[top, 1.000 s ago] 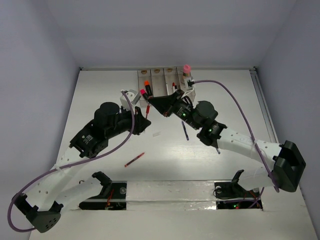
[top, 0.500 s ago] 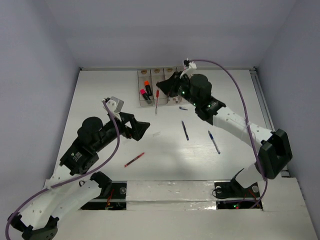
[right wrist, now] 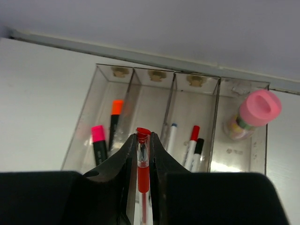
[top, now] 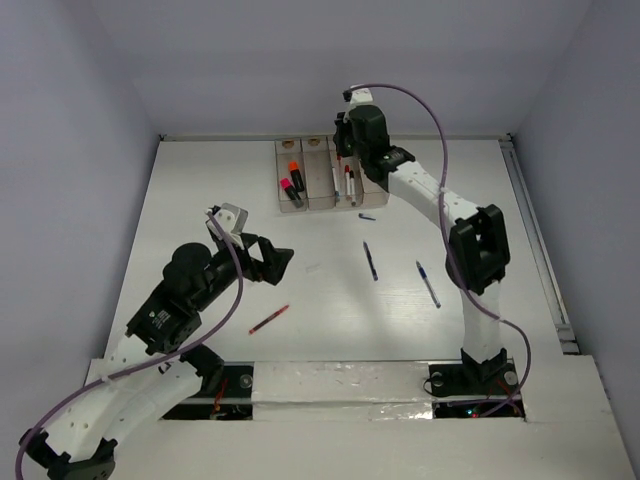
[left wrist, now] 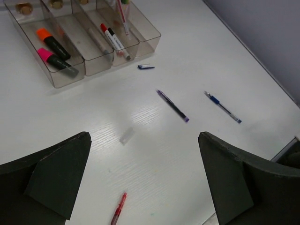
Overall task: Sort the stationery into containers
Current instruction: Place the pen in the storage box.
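Left gripper: jaws spread wide, grasping nothing, above the white table. Near it, a thin red pen lies loose on the table.

At the far edge stands the row of four clear brownish plastic bins. The leftmost holds an orange-capped black highlighter and a pink-capped black highlighter. The rightmost holds a pink-capped glue stick, upright.

Right gripper: clenched on a second red pen, above the bins – over which compartment cannot be told.

Two blue pens lie apart from the bins.
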`<state>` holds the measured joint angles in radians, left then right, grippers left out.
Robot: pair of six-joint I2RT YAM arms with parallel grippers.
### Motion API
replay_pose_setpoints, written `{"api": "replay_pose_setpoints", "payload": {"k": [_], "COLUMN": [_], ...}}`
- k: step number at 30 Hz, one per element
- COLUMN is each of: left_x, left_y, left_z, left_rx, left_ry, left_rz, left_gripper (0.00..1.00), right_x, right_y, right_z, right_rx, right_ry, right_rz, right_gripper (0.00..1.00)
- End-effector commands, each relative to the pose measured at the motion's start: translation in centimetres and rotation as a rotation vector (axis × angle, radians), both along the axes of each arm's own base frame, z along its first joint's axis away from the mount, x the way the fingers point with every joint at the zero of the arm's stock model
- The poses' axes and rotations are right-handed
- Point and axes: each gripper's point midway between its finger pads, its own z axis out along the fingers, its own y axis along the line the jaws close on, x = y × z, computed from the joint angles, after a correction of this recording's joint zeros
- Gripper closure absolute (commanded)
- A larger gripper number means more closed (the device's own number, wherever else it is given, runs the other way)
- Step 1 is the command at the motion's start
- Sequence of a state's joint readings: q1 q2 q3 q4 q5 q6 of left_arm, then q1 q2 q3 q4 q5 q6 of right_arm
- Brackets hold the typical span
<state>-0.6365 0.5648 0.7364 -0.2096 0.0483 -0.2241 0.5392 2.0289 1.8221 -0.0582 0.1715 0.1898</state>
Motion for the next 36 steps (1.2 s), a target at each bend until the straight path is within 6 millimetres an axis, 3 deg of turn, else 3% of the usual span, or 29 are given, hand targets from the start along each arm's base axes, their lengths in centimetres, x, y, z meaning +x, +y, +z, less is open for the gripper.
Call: {"api": "replay_pose_setpoints", "payload": {"k": [1,7,15,17,20,22,24,26,29,31,32,34,36], "left_x": [0.8,1.2,1.7,1.8,2.1,2.1,2.3,2.3,2.3,2.3,2.3,2.4,2.4], "left_y": [0.6,1.1,1.5,1.7,1.8,1.7,1.9,1.9,2.3,2.3,2.3,2.5,2.4], "left_z": [0.4,0.4,0.3,0.2,0.1,0.0,-0.1,0.0,0.1,0.0,0.1,0.1,0.1], "left_rx": [0.007,0.011,0.015,0.017,0.021,0.022,0.023,0.021,0.018,0.018,0.016,0.015,0.014], "left_ry": [-0.029,-0.033,-0.03,-0.026,-0.023,-0.02,-0.015,-0.016,-0.019,-0.019,-0.019,-0.02,-0.02], "left_rz": [0.044,0.081,0.1,0.109,0.118,0.115,0.124,0.124,0.14,0.14,0.14,0.148,0.144], "left_gripper": [0.01,0.01,0.01,0.01,0.01,0.01,0.01,0.01,0.01,0.01,0.01,0.01,0.01], "right_x": [2.2,5.4,6.9,7.0,7.0,6.7,6.1,4.6,1.2,-1.1,-3.5,-6.0,-9.6], "right_y": [-1.6,-2.3,-1.5,-1.7,-1.2,-1.1,-0.8,-0.8,-1.4,-2.1,-3.2,-4.6,-6.8], "right_z": [1.2,-2.0,-7.3,-7.6,-5.4,-2.4,-0.6,1.4,2.2,1.8,0.8,-0.4,-2.6], "right_rx": [-0.171,-0.28,-0.273,-0.254,-0.209,-0.176,-0.15,-0.117,-0.068,-0.046,-0.03,-0.023,-0.023], "right_ry": [-0.062,-0.051,0.048,0.064,0.035,-0.006,-0.022,-0.03,0.0,0.022,0.046,0.075,0.123], "right_rz": [-0.062,-0.091,-0.075,-0.107,-0.099,-0.089,-0.065,-0.033,0.01,0.026,0.023,0.013,-0.013], "right_gripper": [1.0,1.0,1.0,0.71,0.35,0.27,0.26,0.26,0.28,0.31,0.37,0.41,0.55]}}
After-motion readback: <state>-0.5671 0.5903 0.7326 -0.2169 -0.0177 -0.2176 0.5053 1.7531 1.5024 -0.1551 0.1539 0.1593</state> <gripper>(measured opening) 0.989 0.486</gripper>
